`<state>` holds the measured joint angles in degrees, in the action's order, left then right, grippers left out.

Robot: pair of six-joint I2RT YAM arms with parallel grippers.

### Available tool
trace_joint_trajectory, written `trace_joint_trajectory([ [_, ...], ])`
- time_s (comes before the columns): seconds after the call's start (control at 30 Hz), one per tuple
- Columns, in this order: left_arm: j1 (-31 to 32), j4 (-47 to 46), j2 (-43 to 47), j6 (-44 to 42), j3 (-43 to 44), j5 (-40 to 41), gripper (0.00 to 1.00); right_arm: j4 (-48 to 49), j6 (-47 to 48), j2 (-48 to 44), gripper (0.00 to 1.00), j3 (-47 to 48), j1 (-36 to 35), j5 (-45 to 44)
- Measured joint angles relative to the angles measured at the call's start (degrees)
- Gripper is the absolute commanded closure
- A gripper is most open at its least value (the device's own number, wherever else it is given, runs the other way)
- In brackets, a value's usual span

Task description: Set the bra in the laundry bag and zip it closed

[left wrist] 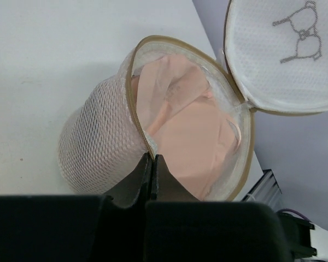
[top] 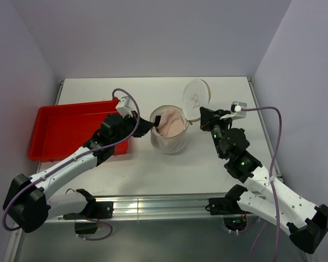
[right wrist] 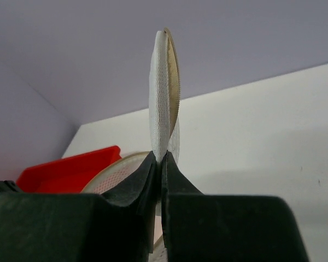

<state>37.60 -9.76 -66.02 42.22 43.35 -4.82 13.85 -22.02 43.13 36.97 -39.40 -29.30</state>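
- Left gripper (left wrist: 153,161): the jaws are pressed together on the mesh wall of the laundry bag (left wrist: 93,142), just under its tan zipper rim (left wrist: 250,143), on the side facing the red tray (top: 60,134).
- Right gripper (right wrist: 160,164): clamped on the edge of the lid (right wrist: 163,87), which the right wrist view shows edge-on and upright.
- Laundry bag: it stands on its base near the middle of the table (top: 153,169), between the two grippers and just beside the tray. Its drum axis is vertical and its mouth faces up, wide open.
- Lid: swung up and back from the mouth, still joined at the rim on the right arm's side. Its flat face carries a thin grey line mark.
- Bra (left wrist: 191,131): pale pink, folded down inside the bag and filling most of the opening.
- Count: one bag, one lid, one bra, one tray, two arms.
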Motion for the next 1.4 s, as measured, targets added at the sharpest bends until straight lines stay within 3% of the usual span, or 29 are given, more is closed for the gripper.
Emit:
trace_joint_trajectory([
  [0.27, 0.9, 0.0, -9.5, -0.9, 2.0, 0.5, 1.00, -5.2, 0.5, 2.4, 1.00, -1.3, -0.2, -2.9],
  [0.67, 2.1, -3.4, -14.3, -1.0, 6.0, -1.0, 1.00, -8.2, 1.7, -0.7, 0.99, -4.2, -0.2, -8.9],
  [0.87, 2.1, -4.2, -17.1, -1.0, 7.8, -1.5, 1.00, -8.8, 5.1, -0.6, 0.96, -4.2, -0.9, -7.7],
  [0.97, 2.1, -4.3, -18.1, -1.0, 7.9, -1.5, 1.00, -9.4, 7.4, 1.9, 0.86, -1.9, -4.7, -5.1],
  [1.0, 2.1, -4.3, -18.4, -1.1, 7.9, -1.4, 1.00, -9.7, 8.1, 3.9, 0.73, -0.4, -7.0, -4.4],
  [1.07, 2.1, -4.3, -19.0, -1.1, 7.9, -1.3, 1.00, -10.7, 8.9, 8.5, 0.61, 3.5, -12.6, -3.6],
  [1.1, 2.1, -4.3, -19.1, -1.1, 7.9, -1.3, 1.00, -12.1, 9.0, 11.5, 0.36, 6.3, -15.8, -4.0],
  [1.17, 2.1, -4.3, -19.1, -1.2, 7.9, -1.2, 1.00, -15.2, 8.3, 16.2, 0.15, 9.9, -19.5, -3.8],
  [1.27, 2.0, -4.5, -19.1, -1.4, 7.9, -1.2, 1.00, -20.3, 7.7, 16.3, 0.16, 10.4, -19.6, -1.7],
  [1.4, 1.4, -4.7, -19.1, -1.7, 7.8, -1.3, 1.00, -23.8, 5.7, 11.0, 0.28, 10.4, -14.7, 3.2],
])
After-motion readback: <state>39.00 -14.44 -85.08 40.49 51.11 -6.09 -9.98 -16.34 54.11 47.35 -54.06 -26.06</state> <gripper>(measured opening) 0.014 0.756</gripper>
